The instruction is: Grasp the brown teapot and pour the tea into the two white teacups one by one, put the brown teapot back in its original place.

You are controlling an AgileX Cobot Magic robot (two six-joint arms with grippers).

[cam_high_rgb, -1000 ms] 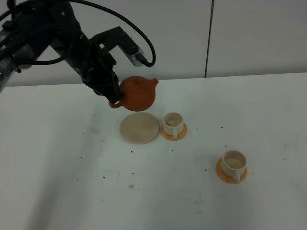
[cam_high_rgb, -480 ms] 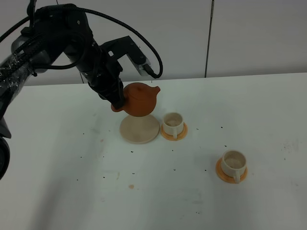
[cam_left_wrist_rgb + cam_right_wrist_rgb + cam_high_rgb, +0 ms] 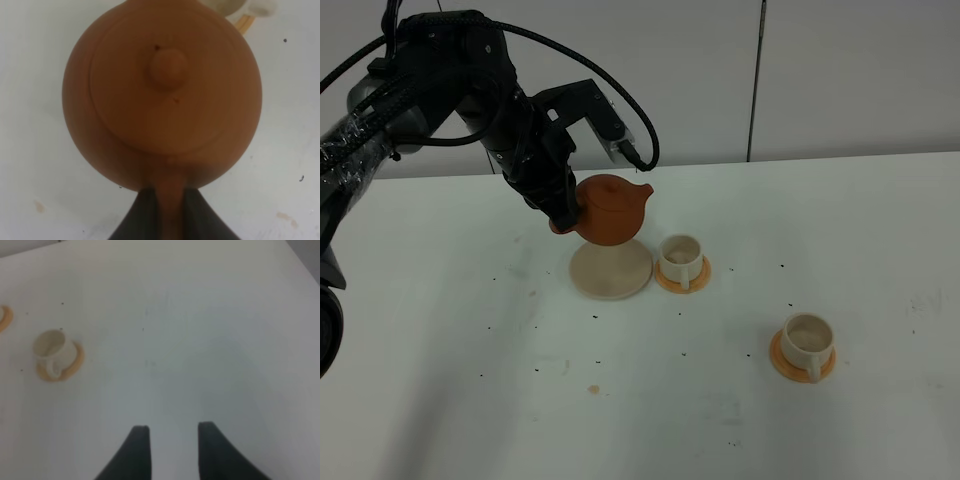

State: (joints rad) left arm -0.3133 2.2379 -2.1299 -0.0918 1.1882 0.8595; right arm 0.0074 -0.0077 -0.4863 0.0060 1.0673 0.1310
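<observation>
We clamp our left gripper (image 3: 170, 202) on the brown teapot (image 3: 611, 209) by its handle, over the beige saucer (image 3: 610, 277); our right gripper (image 3: 171, 440) stands apart.

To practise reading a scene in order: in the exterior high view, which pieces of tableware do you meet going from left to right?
In order: brown teapot → teacup beside the saucer → teacup at far right. The saucer lies directly below the teapot, so it is left out.

the glossy black left arm (image 3: 450, 60) has one segment wrapped in clear crinkled film (image 3: 360, 135); thick black cables (image 3: 582, 57) loop to a small silver-white wrist camera (image 3: 618, 140). the right end effector (image 3: 173, 426) has two dark tapered fingers (image 3: 137, 450).
</observation>
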